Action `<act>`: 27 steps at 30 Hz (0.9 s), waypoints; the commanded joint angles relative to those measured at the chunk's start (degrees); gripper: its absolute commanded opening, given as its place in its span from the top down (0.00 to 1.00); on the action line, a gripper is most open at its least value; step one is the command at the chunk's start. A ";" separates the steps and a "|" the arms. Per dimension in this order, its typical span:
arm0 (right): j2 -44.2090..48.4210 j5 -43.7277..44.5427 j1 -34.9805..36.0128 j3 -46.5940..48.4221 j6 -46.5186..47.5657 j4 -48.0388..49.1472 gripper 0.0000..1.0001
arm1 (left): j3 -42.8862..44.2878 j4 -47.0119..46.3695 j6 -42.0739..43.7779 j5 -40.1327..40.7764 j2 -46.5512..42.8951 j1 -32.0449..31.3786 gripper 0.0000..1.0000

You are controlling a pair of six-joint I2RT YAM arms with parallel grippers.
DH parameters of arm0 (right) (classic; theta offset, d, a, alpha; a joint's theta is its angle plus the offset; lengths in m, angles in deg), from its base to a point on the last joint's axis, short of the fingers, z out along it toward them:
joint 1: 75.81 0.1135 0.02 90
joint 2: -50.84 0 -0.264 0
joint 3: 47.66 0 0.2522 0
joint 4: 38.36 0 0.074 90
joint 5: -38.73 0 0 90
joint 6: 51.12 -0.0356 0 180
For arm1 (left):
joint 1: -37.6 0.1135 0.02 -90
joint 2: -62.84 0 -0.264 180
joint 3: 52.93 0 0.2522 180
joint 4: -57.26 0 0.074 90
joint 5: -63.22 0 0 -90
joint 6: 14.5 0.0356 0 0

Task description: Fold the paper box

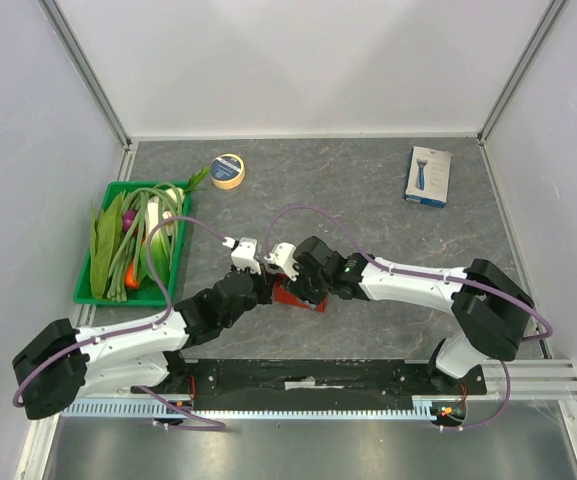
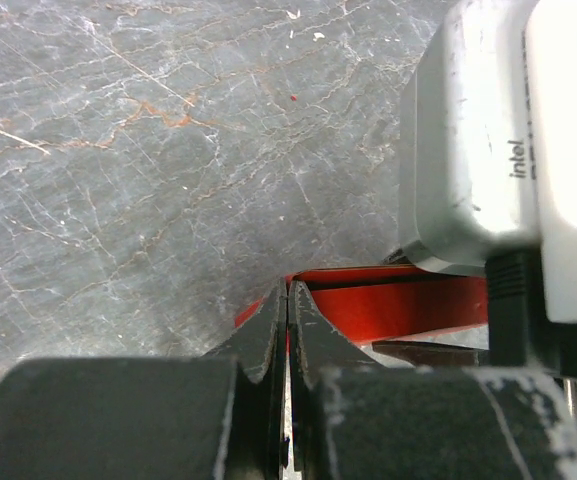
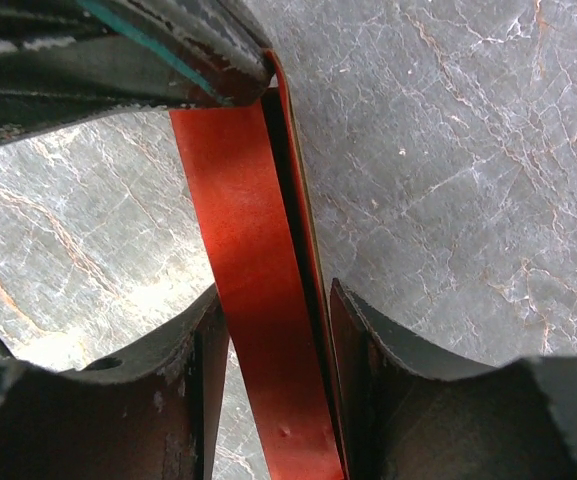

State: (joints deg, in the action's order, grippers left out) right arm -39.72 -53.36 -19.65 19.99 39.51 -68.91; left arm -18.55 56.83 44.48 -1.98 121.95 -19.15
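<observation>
The red paper box (image 1: 294, 297) lies partly folded on the grey table just ahead of the arm bases, mostly hidden under both wrists. My left gripper (image 1: 271, 283) is shut on a thin red edge of it. In the left wrist view a sliver of red shows between the closed jaws of the left gripper (image 2: 288, 292), with the paper box's (image 2: 398, 305) walls to the right. My right gripper (image 3: 273, 295) straddles an upright red panel of the paper box (image 3: 233, 200), both fingers touching it. The left gripper's fingers (image 3: 118, 50) hold that panel's far end.
A green tray (image 1: 84, 292) of vegetables sits at the left. A roll of tape (image 1: 228, 171) lies at the back, and a white-and-blue retail box (image 1: 428, 176) at the back right. The right wrist's camera housing (image 2: 498, 130) hangs close over the left gripper.
</observation>
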 commanded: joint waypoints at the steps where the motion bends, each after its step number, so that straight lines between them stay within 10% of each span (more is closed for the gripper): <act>1: 1.71 0.86 0.26 -0.98 -0.01 3.44 0.50 | -1.64 8.65 -6.24 -6.68 -0.84 -0.73 0.98; 27: 15.49 6.02 -2.72 0.51 -16.51 -5.43 0.21 | -3.92 9.18 -6.06 -0.36 1.53 -0.90 0.98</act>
State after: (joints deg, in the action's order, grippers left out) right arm -29.08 -52.03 -20.90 19.01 28.49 -70.40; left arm -20.21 54.84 39.45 -1.70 122.09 -19.39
